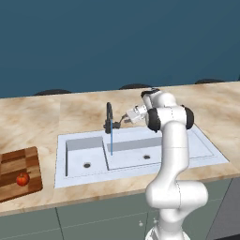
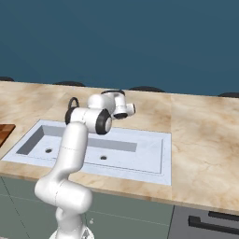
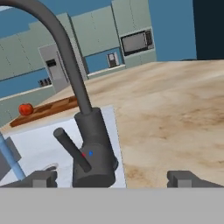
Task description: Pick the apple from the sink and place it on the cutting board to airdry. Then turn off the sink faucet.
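The small red apple [image 1: 22, 178] [image 3: 26, 109] rests on the dark checkered cutting board [image 1: 18, 169] [image 3: 52, 108], left of the sink [image 1: 187, 145] [image 2: 149, 151]. The black faucet [image 1: 109, 119] [image 3: 94, 148] stands behind the basins, and a thin blue stream of water [image 1: 111, 140] [image 3: 11, 159] falls from its spout. My gripper [image 1: 123, 119] [image 3: 113, 179] is open and close to the faucet's right side, at the height of its body. In the hand view the thin lever [image 3: 72, 149] sticks out toward me, left of centre, between my spread fingertips [image 3: 41, 178].
Marble counter [image 1: 206, 108] [image 2: 200, 140] runs around the sink, with a wide bare stretch to its right. My own arm [image 2: 77, 140] rises in front of the sink and covers most of the faucet in the right base view. Dark stool tops [image 1: 136, 86] line the counter's far edge.
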Controlling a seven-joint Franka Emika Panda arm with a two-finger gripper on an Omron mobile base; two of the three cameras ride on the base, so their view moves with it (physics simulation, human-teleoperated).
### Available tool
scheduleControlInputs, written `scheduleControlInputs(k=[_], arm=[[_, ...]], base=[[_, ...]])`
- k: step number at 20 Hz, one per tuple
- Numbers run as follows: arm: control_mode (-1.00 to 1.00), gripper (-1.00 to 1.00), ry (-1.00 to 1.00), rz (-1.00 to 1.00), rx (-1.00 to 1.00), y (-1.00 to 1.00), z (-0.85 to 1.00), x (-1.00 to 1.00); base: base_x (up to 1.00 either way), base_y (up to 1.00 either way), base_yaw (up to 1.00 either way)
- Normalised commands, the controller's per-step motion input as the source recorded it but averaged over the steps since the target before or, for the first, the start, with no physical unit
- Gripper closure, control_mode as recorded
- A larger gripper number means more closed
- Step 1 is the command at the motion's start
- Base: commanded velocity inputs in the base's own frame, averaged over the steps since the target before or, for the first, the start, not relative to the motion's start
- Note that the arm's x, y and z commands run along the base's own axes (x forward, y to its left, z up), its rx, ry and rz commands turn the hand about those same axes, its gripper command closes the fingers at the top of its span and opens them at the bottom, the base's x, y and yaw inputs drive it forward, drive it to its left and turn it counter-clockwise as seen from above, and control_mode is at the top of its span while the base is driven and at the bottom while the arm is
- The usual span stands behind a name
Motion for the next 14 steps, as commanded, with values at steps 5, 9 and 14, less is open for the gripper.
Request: scheduleControlInputs(k=[5,9,14], arm=[[-1.00,-1.00,0.00,0.00,0.00,0.17,0.00,0.11],[-1.00,-1.00,0.00,0.00,0.00,0.13,0.00,0.08],[-1.00,-1.00,0.00,0.00,0.00,0.18,0.00,0.07]], base=[[0.00,0.00,0.00],[0.00,0.00,0.00],[0.00,0.00,0.00]])
